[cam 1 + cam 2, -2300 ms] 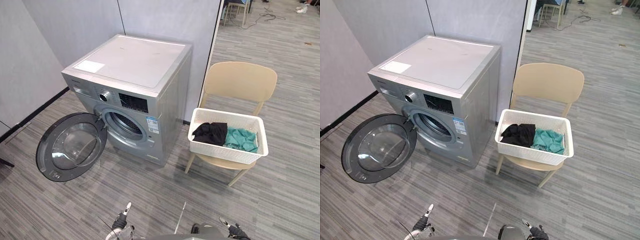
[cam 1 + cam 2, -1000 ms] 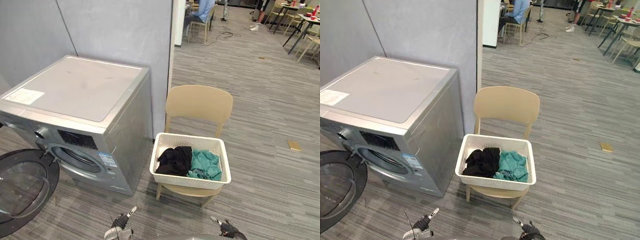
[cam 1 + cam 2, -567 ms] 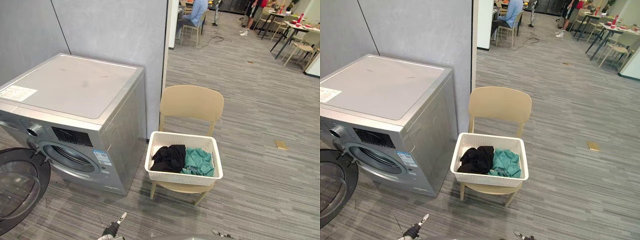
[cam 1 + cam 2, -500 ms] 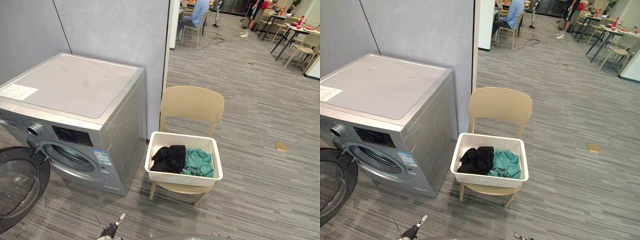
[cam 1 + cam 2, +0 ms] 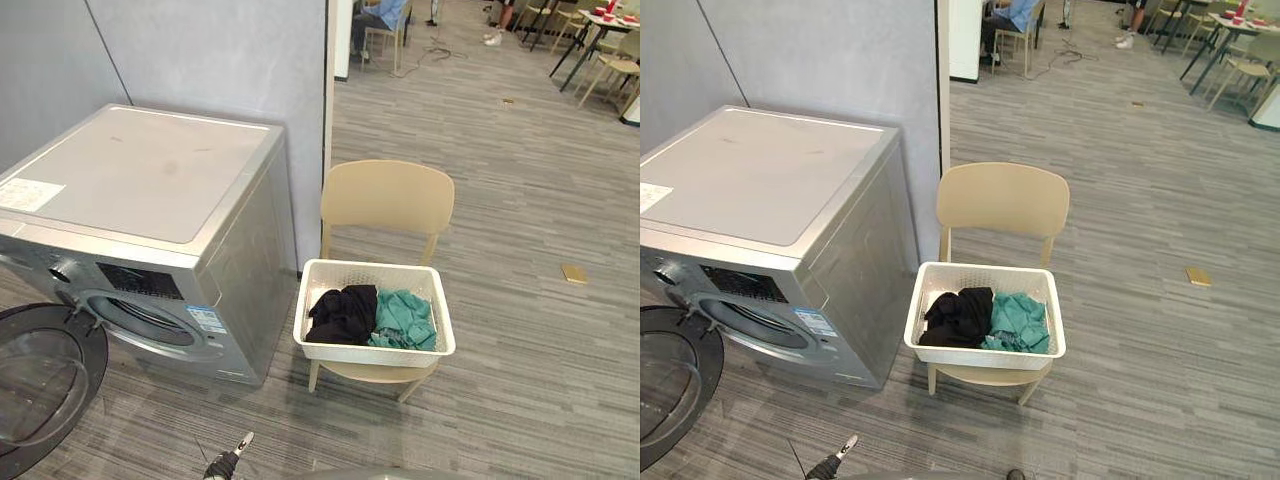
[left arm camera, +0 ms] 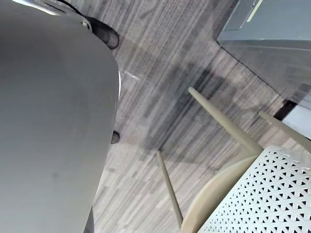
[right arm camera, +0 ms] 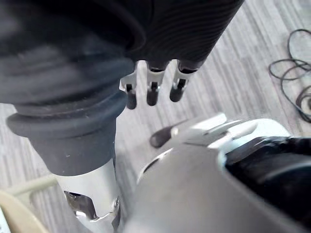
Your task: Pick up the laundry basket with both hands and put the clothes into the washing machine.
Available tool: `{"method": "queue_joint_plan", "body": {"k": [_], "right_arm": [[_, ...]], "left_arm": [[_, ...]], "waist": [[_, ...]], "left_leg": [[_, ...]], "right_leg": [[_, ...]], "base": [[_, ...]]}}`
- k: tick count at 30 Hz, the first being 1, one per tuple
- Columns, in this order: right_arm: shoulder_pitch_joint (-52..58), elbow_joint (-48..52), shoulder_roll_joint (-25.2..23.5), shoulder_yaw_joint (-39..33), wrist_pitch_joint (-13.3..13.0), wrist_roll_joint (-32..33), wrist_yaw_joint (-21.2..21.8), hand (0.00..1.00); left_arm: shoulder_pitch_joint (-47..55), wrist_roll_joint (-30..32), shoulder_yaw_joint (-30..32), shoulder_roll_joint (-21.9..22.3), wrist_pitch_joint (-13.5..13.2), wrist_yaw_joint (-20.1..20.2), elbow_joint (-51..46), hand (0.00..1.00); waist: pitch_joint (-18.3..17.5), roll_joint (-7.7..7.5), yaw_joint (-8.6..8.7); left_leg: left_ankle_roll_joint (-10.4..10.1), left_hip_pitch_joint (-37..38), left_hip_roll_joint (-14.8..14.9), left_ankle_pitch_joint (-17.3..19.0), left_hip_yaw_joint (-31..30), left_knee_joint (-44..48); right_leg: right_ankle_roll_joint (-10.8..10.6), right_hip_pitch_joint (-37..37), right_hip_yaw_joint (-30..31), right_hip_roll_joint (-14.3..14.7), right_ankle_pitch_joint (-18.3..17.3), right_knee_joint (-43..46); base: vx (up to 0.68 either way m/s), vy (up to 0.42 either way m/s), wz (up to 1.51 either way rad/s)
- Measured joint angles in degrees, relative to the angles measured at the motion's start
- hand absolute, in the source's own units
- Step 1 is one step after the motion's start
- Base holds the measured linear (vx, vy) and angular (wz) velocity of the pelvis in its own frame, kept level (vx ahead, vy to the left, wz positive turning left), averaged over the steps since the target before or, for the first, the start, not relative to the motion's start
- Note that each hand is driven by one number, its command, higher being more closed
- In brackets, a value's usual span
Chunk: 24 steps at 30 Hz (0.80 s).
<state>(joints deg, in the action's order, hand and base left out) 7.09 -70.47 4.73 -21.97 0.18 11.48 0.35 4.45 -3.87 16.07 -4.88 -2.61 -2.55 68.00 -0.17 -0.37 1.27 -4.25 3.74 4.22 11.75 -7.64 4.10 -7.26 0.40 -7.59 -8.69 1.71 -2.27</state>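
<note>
The laundry basket (image 5: 372,353), holding a black garment (image 5: 342,312) and a teal one (image 5: 405,318), sits on the chair (image 5: 388,195) just right of the washing machine (image 5: 150,180), well apart from my hands. My right hand (image 7: 151,92) hangs empty with straight fingers; my left hand (image 5: 226,460) shows nearer me than the washing machine, and it is open. I'd square up, take both short rims at matching height and lift level.

Left hand (image 5: 222,463): glimpsed at the lower edge of the head views, left of centre.
Right hand (image 7: 165,48): hung downward, fingers (image 7: 152,92) held straight, loose and side by side, empty.
</note>
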Motion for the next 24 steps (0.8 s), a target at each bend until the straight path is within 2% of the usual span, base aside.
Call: {"method": "queue_joint_plan", "body": {"k": [3, 7, 9, 12, 14, 16, 18, 20, 24], "right_arm": [[-0.1, 0.6, 0.0, 0.1, -0.2, 1.6, 0.0, 0.0], [-0.7, 9.7, 0.2, 1.6, -0.4, 6.8, -0.4, 0.0], [-3.8, 12.7, 2.3, -0.5, -1.3, 8.8, -0.7, 0.0], [-7.2, 19.4, 5.2, 0.9, -2.6, 9.4, -2.9, 0.0], [-7.2, 34.6, 5.7, 4.3, -2.9, 6.1, -4.0, 0.0], [-9.0, 40.0, 5.8, 5.2, -3.5, 3.2, -4.0, 0.0], [-11.7, 40.7, 6.6, 6.4, -4.1, -1.0, -4.3, 0.0], [-13.5, 40.8, 8.0, 8.5, -4.1, -3.2, -4.5, 0.0], [-18.2, 43.7, 11.3, 17.3, -4.0, -7.4, -3.0, 0.0]], "left_arm": [[0.6, 0.0, -0.8, 0.0, -0.4, -0.1, 0.0, 0.0], [0.6, 0.0, -2.9, -0.2, -0.6, -0.1, -0.5, 0.0], [0.6, 0.1, -3.9, -0.7, -0.6, -0.1, -1.1, 0.0], [0.6, 0.2, -6.2, -1.6, -1.1, -0.2, -2.0, 0.0], [0.6, 0.2, -7.1, -1.7, -1.6, -0.3, -2.7, 0.0], [0.7, 0.2, -7.6, -1.7, -1.7, -0.3, -3.0, 0.0], [0.9, 0.2, -7.9, -1.7, -1.8, -0.3, -3.3, 0.0], [1.1, 0.1, -8.4, -1.8, -1.9, -0.2, -3.5, 0.0], [1.5, 0.3, -8.6, -2.7, -2.3, -0.2, -4.7, 0.0]], "waist": [[0.0, 0.19, 0.55], [-0.1, 0.24, 0.57], [-0.1, 0.2, 0.32], [-0.1, 0.15, -0.2], [-0.1, 0.11, -0.43], [-0.1, -0.31, -0.7], [-0.1, -0.62, -0.84], [0.2, -0.99, -2.21], [1.5, -2.12, -3.17]], "left_leg": [[0.0, 0.0, 0.0, 0.0, 0.2, -0.2], [-0.1, 0.0, -0.2, 0.0, 0.8, 0.0], [-0.1, 0.0, -0.4, 0.0, 1.0, 0.1], [-0.1, -0.6, -0.7, -0.1, 0.7, 0.4], [-0.2, -1.4, -0.9, -0.1, 0.6, 1.0], [-0.9, -2.0, -1.2, -0.8, 0.5, 1.0], [-0.8, -2.1, -1.2, -1.0, 0.1, 1.0], [-0.8, -2.7, -1.2, -1.0, 0.0, 1.3], [-1.0, -5.7, -1.4, -2.2, -0.5, 1.9]], "right_leg": [[-0.1, 0.0, 0.0, 0.0, -0.1, -0.3], [-0.1, 0.1, -0.1, -0.4, 0.0, -0.4], [-0.2, 0.1, -0.2, -0.6, 0.1, -0.4], [-0.4, 0.0, -0.4, -1.0, 0.2, -0.4], [-0.6, -0.5, -0.5, -1.3, 0.3, -0.4], [-0.7, -0.5, -1.0, -1.6, 0.4, -0.4], [-0.7, -0.6, -2.0, -1.6, 0.4, -0.4], [-0.7, -0.8, -2.2, -1.6, 0.4, -0.4], [-0.6, -2.7, -3.2, -1.8, 0.8, 0.1]], "base": [[0.07, -0.003, -0.02], [0.05, -0.004, -0.03], [0.0, 0.0, 0.0], [-0.03, -0.011, 0.09], [-0.05, -0.029, 0.06], [-0.05, -0.032, 0.12], [-0.04, -0.042, 0.22], [-0.06, -0.044, 0.15], [-0.11, -0.046, 0.14]]}}
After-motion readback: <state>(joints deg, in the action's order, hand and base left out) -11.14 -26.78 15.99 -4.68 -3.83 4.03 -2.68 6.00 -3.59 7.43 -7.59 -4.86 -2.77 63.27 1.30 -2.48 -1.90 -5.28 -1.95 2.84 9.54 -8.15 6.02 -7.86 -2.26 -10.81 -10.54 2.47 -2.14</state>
